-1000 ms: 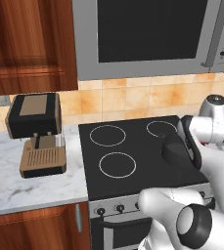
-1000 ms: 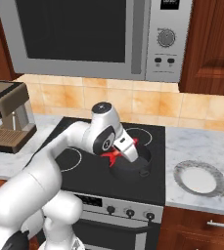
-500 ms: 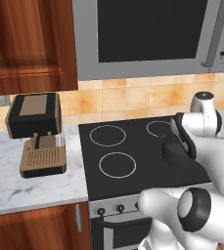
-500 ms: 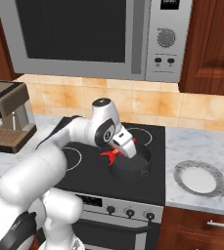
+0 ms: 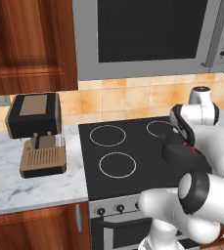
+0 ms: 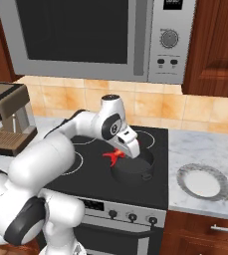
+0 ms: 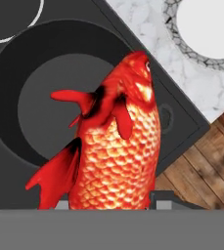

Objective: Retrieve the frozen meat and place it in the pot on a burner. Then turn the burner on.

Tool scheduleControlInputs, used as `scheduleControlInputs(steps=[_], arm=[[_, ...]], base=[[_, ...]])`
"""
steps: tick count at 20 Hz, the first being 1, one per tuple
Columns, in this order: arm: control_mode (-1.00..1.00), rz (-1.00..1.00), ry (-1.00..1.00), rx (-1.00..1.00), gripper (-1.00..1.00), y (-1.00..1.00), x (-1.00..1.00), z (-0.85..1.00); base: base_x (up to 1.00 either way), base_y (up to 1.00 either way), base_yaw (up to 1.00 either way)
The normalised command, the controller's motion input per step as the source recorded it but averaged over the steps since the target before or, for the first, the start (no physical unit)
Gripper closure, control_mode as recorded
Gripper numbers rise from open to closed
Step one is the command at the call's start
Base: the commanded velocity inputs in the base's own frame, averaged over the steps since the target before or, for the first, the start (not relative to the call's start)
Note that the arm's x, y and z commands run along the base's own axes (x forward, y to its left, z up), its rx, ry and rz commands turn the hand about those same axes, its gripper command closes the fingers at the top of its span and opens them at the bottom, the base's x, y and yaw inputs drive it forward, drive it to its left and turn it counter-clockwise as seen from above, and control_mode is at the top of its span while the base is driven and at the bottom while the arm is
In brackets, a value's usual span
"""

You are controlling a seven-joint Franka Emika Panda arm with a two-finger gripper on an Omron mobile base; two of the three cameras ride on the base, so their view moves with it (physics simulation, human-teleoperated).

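The hand is clamped on the frozen meat, a red scaly fish, which hangs just over the pot, toward its 3 o'clock rim in the hand view. Retrieval looks done; release into the pot and switching on the burner remain. Beyond, at 1 o'clock, a pale dish sits on the marble surface.

Frozen meat hangs above the pot (dish to its right).

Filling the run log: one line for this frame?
phase: carry | gripper: shut on frozen meat | position: above pot on stove | meat not yet in pot | burner: cannot tell
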Motion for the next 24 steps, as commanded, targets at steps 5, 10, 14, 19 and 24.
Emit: scheduleControlInputs(steps=[5,10,14,19,24], arm=[[-1.00,0.00,0.00,0.09,1.00,0.00,0.00,-0.02],[-1.00,0.00,0.00,0.01,1.00,0.00,0.07,-0.10],[-1.00,0.01,0.00,0.00,1.00,0.00,0.19,-0.17],[-1.00,0.01,0.00,0.00,1.00,0.00,0.12,-0.24],[-1.00,0.00,0.00,0.00,1.00,0.00,0.01,-0.24]], base=[[0.00,0.00,0.00],[0.00,0.00,0.00],[0.00,0.00,0.00],[0.00,0.00,0.00],[0.00,0.00,0.00]])
